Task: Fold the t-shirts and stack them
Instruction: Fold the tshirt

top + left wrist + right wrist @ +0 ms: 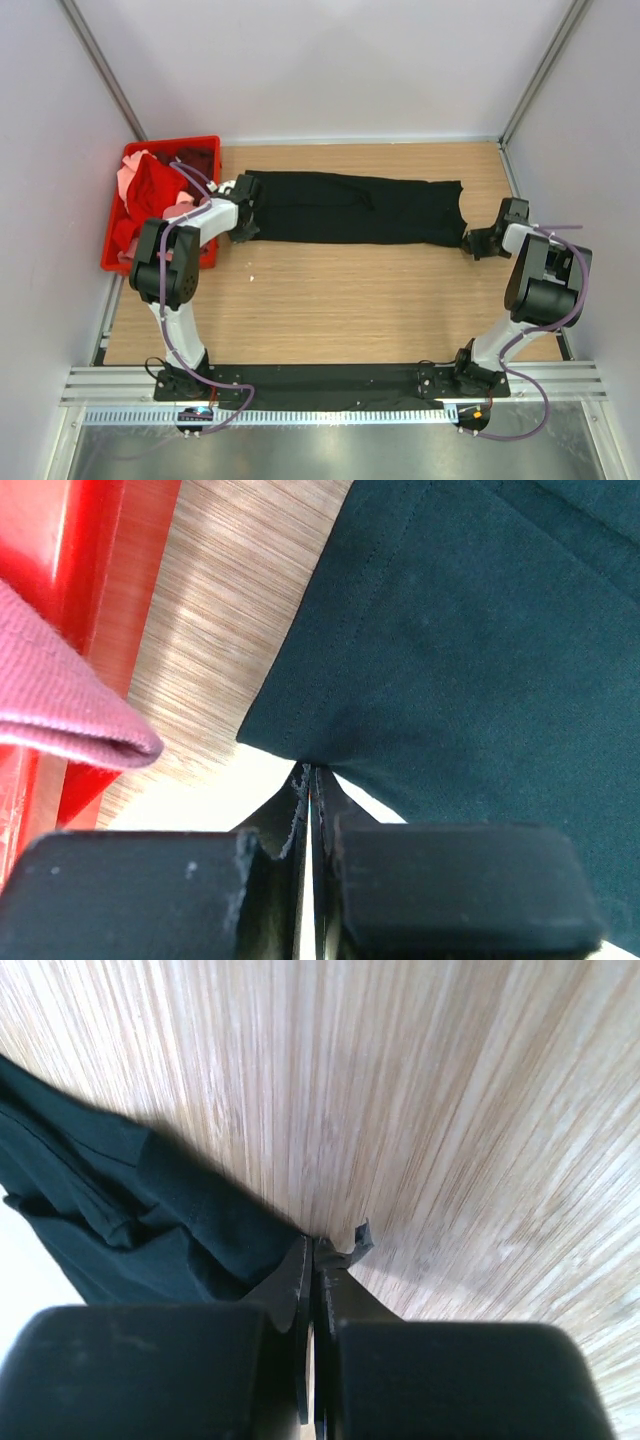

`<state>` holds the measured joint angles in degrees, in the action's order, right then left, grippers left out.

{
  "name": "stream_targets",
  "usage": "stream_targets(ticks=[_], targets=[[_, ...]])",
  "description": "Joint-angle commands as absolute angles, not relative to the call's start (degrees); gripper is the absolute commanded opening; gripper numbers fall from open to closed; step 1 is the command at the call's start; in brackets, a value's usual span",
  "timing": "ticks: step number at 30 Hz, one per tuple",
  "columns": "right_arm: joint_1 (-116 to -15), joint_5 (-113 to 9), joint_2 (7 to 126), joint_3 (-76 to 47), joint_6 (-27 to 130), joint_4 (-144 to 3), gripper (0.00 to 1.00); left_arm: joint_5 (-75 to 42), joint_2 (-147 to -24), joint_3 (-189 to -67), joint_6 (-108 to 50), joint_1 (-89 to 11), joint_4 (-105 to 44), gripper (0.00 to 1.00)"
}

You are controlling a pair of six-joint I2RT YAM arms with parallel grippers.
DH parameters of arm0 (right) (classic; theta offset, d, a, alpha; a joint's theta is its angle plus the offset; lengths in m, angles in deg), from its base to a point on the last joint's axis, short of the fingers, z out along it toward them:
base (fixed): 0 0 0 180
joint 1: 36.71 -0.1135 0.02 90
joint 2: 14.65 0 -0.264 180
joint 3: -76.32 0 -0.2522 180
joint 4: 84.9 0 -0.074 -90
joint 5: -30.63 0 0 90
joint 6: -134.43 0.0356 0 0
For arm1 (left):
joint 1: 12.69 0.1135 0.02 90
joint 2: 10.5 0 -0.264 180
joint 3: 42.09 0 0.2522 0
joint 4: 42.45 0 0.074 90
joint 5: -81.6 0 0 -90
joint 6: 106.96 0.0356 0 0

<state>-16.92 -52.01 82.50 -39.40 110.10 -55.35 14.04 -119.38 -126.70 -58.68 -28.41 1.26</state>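
A black t-shirt [350,208] lies folded into a long band across the wooden table, stretched between my two grippers. My left gripper [246,222] sits at its left end. In the left wrist view that gripper [310,770] is shut, with the corner of the black t-shirt [480,660] pinched at its tips. My right gripper [470,242] is at the band's right end. Seen from the right wrist, this gripper [318,1245] is also shut, the black t-shirt [100,1200] bunched to its left and a small scrap of cloth sticking out past the tips.
A red crate [205,150] stands at the table's left edge, holding red and pink t-shirts [150,185]. In the left wrist view, the crate's wall [90,560] and a pink fold [60,695] hang close to the left gripper. Grey walls enclose the table.
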Motion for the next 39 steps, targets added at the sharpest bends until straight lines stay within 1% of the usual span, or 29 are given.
stream_targets(ticks=[1,6,11,16,17,19,20,22,23,24,25,26,27,28,32,34,35,38,39], targets=[[-16.59,-56.28,83.53,-37.37,105.79,-51.38,0.01,15.77,-119.75,-127.92,-58.36,-28.33,2.5,0.0],[-15.8,-61.28,83.09,-34.38,97.11,-47.25,0.01,18.31,-119.57,-128.8,-58.18,-28.51,4.7,0.0],[-15.09,-65.86,82.47,-32.71,90.85,-44.96,0.01,18.49,-118.35,-128.1,-58.09,-28.68,5.14,0.01],[-14.21,-66.22,82.82,-31.92,87.77,-43.82,0.01,17.26,-116.94,-128.8,-58.36,-30.26,8.03,0.01],[-14.04,-66.83,83.08,-31.39,87.42,-43.11,0.01,18.74,-116.33,-128.97,-58.44,-31.66,8.83,0.08],[-13.25,-68.06,83.61,-31.12,86.71,-41.35,0.01,19.81,-114.04,-129.24,-58.53,-33.33,10.23,0.16],[-12.03,-68.5,83.61,-31.21,86.19,-41.17,0.01,19.9,-113.08,-129.33,-58.36,-33.78,10.5,0.23],[-10.7,-69.3,83.53,-31.12,85.83,-41.52,0.01,19.2,-110.79,-129.85,-57.66,-34.66,10.68,0.28],[-10.09,-69.12,83.7,-30.17,85.48,-41.61,0.04,17.72,-110.35,-130.11,-57.39,-34.84,10.68,0.32],[-9.3,-68.95,84.05,-29.2,85.22,-41.18,0.07,15.62,-109.65,-130.55,-56.61,-34.75,10.33,0.34],[-9.29,-67.9,84.31,-28.15,84.95,-40.65,0.16,13.85,-109.55,-130.91,-56.08,-34.92,10.07,0.35],[-9.29,-67.02,84.58,-25.52,83.91,-39.86,0.19,12.27,-109.55,-131.26,-55.72,-34.92,9.63,0.36],[-9.38,-66.32,84.58,-24.28,83.46,-37.85,0.23,8.08,-109.55,-131.17,-55.03,-35.01,8.84,0.37],[-9.46,-65.44,84.41,-22.96,83.28,-36.53,0.29,5.95,-109.9,-131.0,-53.45,-35.01,6.4,0.38],[-10.52,-64.56,81.95,-16.38,80.04,-31.6,0.4,-0.48,-112.97,-133.88,-51.77,-35.01,4.88,0.39],[-10.87,-62.46,81.16,-15.83,77.67,-32.46,0.42,-3.11,-114.64,-135.3,-51.5,-34.92,4.79,0.39],[-10.87,-56.0,80.89,-15.83,76.35,-33.78,0.43,-3.65,-115.95,-136.0,-51.5,-34.92,4.88,0.39],[-12.35,-44.12,83.08,-13.82,70.11,-37.48,0.43,-3.83,-117.98,-137.85,-50.8,-34.66,4.53,0.39],[-13.15,-42.59,85.7,-12.85,69.23,-37.22,0.43,-4.09,-118.6,-138.37,-50.8,-34.31,4.35,0.4]])
